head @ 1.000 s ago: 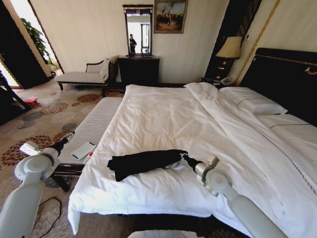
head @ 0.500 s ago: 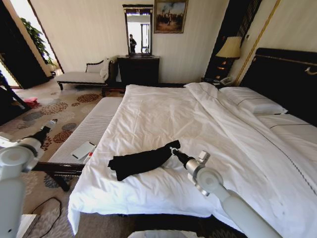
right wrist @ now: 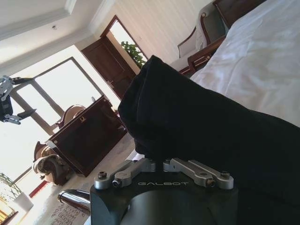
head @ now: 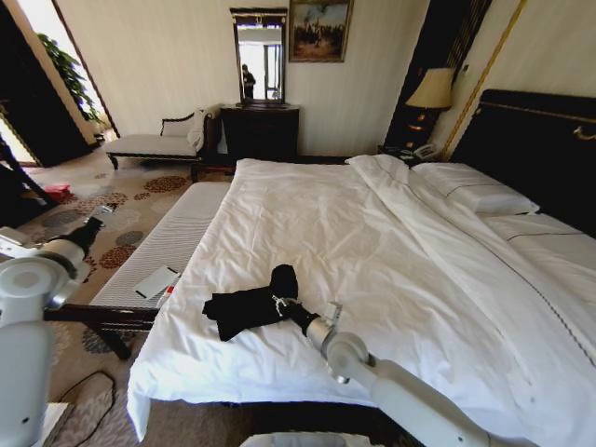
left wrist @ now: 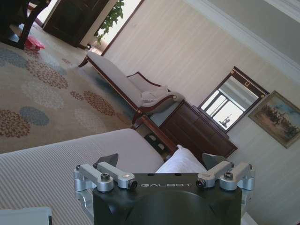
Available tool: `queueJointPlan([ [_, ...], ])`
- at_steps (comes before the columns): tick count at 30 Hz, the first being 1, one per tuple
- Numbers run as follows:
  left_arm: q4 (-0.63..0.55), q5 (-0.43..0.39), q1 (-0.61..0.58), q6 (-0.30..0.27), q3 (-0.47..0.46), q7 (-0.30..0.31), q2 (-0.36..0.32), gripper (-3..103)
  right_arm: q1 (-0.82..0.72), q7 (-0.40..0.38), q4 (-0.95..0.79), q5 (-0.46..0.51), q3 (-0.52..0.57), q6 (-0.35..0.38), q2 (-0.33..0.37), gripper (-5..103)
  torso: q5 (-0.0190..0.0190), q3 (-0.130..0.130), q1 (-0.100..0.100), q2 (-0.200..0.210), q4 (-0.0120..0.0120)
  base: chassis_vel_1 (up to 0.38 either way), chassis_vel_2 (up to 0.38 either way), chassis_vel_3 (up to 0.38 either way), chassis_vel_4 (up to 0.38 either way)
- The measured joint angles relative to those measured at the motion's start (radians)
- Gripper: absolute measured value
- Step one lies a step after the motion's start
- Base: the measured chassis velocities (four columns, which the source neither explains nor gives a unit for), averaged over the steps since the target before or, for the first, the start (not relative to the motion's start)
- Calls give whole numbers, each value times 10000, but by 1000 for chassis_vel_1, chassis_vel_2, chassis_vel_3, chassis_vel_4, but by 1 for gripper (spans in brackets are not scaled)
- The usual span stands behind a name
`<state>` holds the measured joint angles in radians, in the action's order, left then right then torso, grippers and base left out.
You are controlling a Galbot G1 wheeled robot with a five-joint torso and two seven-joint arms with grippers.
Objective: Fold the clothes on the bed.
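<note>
My black T-shirt (head: 250,304) lies bunched near the bed's (head: 391,242) foot edge, toward its left corner. My right gripper (head: 279,300) pinches one raised fold; a thin grip could slip and collapse the fold. My left gripper (left wrist: 165,161) hangs spread beside the bed.

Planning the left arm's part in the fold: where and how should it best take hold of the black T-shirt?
Probably the free end of the black T-shirt that lies flat on the white duvet, toward the bed's left edge. Come down from above on that side: the right gripper already pinches the other end, lifted into a hump.
</note>
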<state>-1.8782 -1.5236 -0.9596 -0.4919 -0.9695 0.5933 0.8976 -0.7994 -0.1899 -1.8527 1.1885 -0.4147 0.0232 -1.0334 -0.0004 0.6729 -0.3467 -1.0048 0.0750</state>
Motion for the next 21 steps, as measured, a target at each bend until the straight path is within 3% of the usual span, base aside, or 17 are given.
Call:
queueJointPlan([
  [9,140,-5,5,-91,72,-55,-146,100,874,258,1066,-697,-1321,-295,-1366,2,1,0,0,0,2,0,0,0,0],
  [21,-87,200,-321,-116,86,-60,123,100,1483,222,2180,-1163,-2436,-282,-2180,-1,1,0,0,0,3,0,0,0,0],
])
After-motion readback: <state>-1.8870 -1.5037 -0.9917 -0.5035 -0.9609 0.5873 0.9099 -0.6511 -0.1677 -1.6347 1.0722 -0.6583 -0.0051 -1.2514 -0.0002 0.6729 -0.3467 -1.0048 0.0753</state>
